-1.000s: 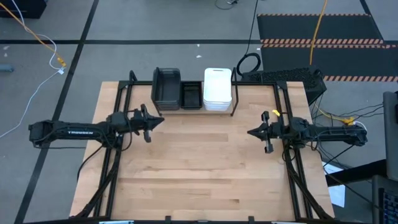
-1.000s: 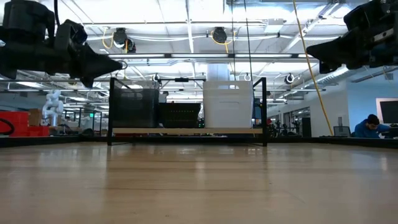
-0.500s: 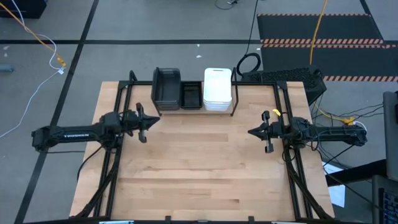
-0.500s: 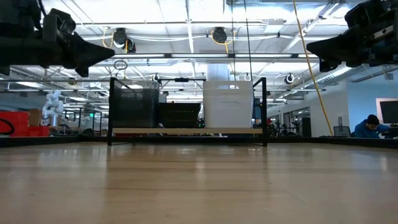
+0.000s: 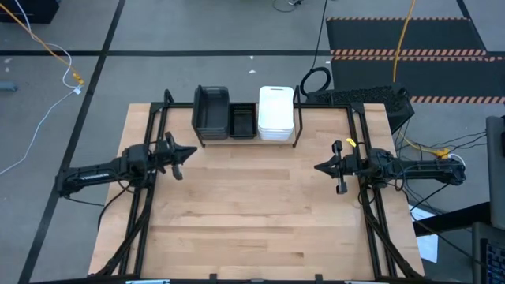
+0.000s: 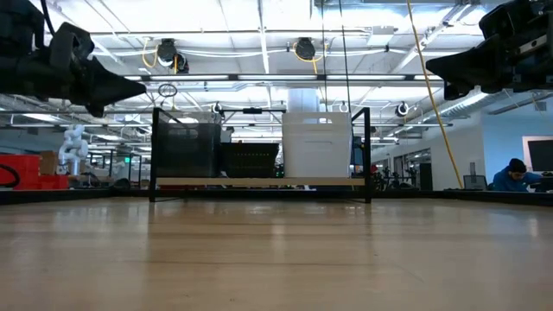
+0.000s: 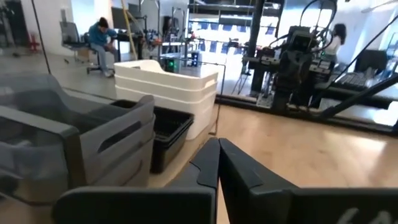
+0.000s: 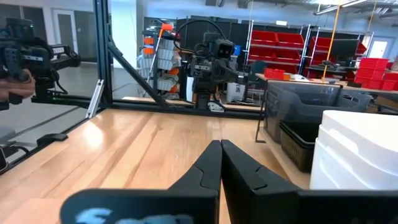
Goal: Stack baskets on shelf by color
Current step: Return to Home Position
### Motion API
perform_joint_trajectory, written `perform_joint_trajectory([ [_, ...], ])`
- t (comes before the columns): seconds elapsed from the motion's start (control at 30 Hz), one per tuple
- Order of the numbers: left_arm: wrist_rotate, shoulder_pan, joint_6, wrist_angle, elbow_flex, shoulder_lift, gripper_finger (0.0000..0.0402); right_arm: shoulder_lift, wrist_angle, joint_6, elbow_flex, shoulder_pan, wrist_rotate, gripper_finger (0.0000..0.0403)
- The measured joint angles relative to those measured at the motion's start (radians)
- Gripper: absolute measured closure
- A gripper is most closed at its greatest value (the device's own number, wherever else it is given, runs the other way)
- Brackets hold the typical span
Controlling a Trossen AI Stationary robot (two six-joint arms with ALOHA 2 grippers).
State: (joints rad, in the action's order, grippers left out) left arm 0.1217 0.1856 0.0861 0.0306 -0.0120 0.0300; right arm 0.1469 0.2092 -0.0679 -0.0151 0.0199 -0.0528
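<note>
The shelf (image 5: 297, 118) stands at the middle of the table's far edge, and its wooden board (image 6: 259, 182) carries three stacks side by side. These are dark grey baskets (image 5: 211, 110) on the left, black mesh baskets (image 5: 242, 122) in the middle and white baskets (image 5: 276, 112) on the right. My left gripper (image 5: 192, 151) hovers shut over the table's left side, pointing level, near the shelf's left end. My right gripper (image 5: 317, 167) hovers shut over the right side. Both are well above the wood and hold nothing.
Black arm frames run along the table's left (image 5: 146, 205) and right (image 5: 375, 213) sides. Bare wood (image 5: 252, 205) fills the middle and near part. A black keyboard (image 5: 359, 96) lies beyond the near right corner. A seated person (image 6: 516, 175) shows in the room behind.
My left gripper has drawn back toward the table's left edge, staying level and shut, away from the shelf. The baskets and my right arm have kept still.
</note>
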Motion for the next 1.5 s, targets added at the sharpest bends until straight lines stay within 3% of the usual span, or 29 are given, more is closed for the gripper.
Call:
perform_joint_trajectory([
  [0.2,0.008,0.011,-0.122,0.0,0.0,0.022,0.0398,0.0,0.0,0.0,0.0,0.0,0.0,0.0403],
  [0.33,0.008,0.011,-0.16,-0.001,0.0,0.031,0.0383,0.0,0.0,0.0,0.0,0.0,0.0,0.0403],
  [0.57,0.008,0.011,-0.162,0.002,0.0,0.03,0.0361,0.0,0.0,0.0,0.0,0.0,0.0,0.0403],
  [1.5,0.01,0.011,-0.16,0.024,0.002,0.03,0.036,0.0,0.0,0.0,0.0,0.0,0.0,0.0403],
])
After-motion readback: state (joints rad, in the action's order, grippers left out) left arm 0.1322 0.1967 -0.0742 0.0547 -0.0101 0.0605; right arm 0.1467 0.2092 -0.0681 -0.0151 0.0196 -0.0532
